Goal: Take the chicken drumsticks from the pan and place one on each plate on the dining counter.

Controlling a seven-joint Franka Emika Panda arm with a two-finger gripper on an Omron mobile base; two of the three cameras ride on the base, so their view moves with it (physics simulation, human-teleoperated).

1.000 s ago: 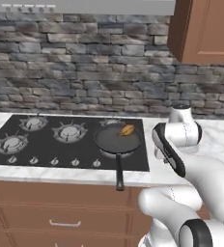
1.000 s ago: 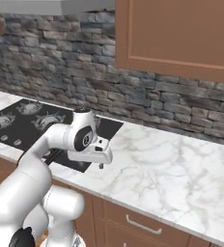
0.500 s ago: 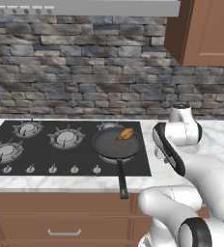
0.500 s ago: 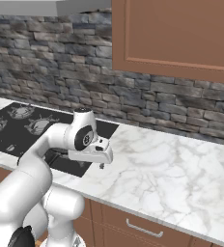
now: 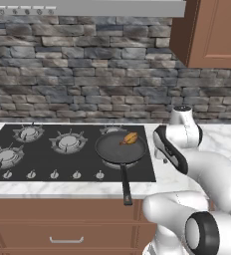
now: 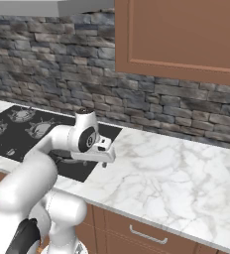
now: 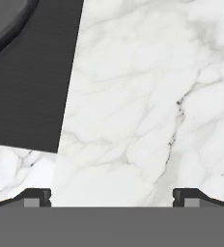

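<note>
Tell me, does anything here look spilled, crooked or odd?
Nothing is spilled or broken. One mild oddity: the pan has its handle sticking out past the counter's front edge. The drumstick lies inside the pan, near its far rim.

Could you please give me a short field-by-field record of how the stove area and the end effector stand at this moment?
pan: pan on the right front of the black cooktop, handle toward the counter's front edge
contents: chicken drumsticks at the pan's far right side; count unclear
end effector: end effector open, empty, above the marble worktop just right of the cooktop's edge
contact: none with pan or food
plates: none to report
surroundings: stone backsplash, wooden wall cabinet
</note>
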